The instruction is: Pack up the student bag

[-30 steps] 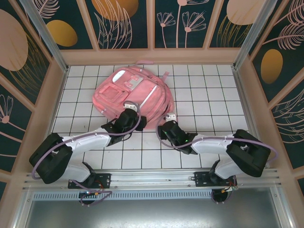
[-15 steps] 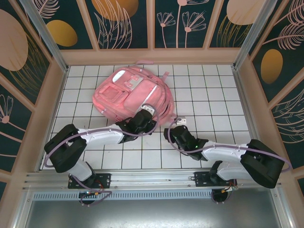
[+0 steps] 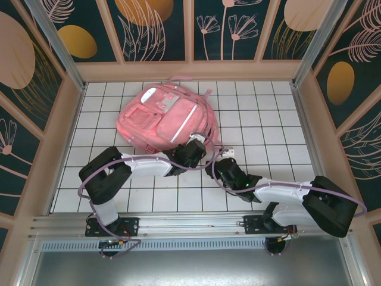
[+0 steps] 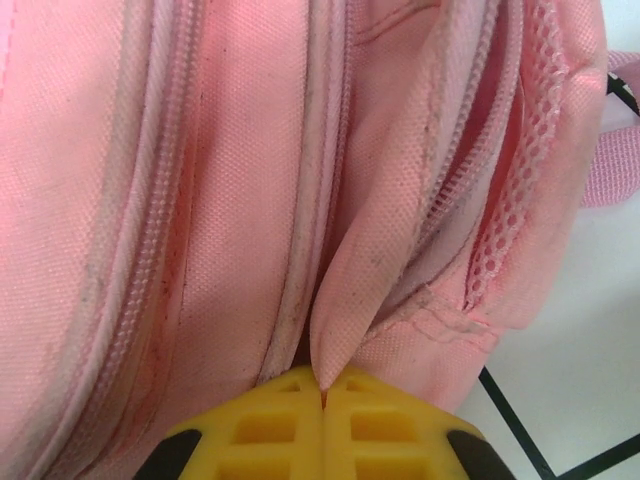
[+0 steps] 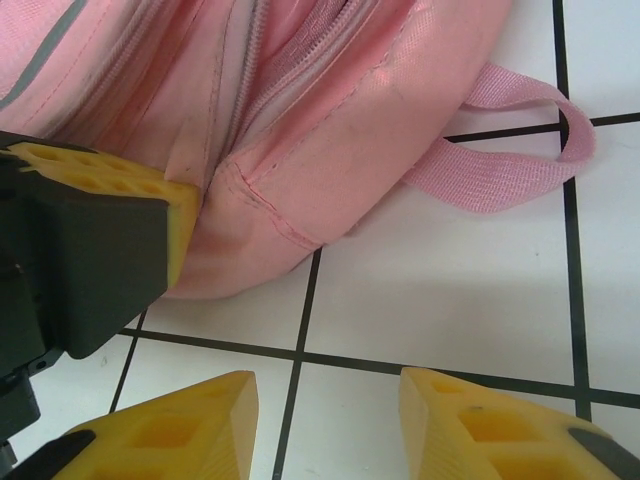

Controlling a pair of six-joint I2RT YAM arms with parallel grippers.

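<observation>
A: Entry, top view; student bag [image 3: 166, 116] lies flat on the tiled table [image 3: 268, 119], toward 11 o'clock from the table's middle, front side up. What differs from a second ago?

B: Left gripper [image 4: 322, 385] has travelled along the bag's near edge to its 5 o'clock corner; its jaws, apart half a second ago, are now pinched together on a raised fold of pink fabric near a zipper [image 4: 145, 260]; the bag itself has not shifted.

A: Right gripper [image 5: 325, 400]?

B: Has shifted a little to the right, now just at 4 o'clock of the left one; jaws part-way apart over bare tile, nothing between them; the bag's strap loop [image 5: 520, 150] lies at its 1 o'clock, untouched.

A: Meaning?

B: Judgement only; a first hold on the bag is made, likely to lift or steady the fabric so the zipper can be worked; opening not yet begun; packing barely started; so thin a fold may slip.
</observation>
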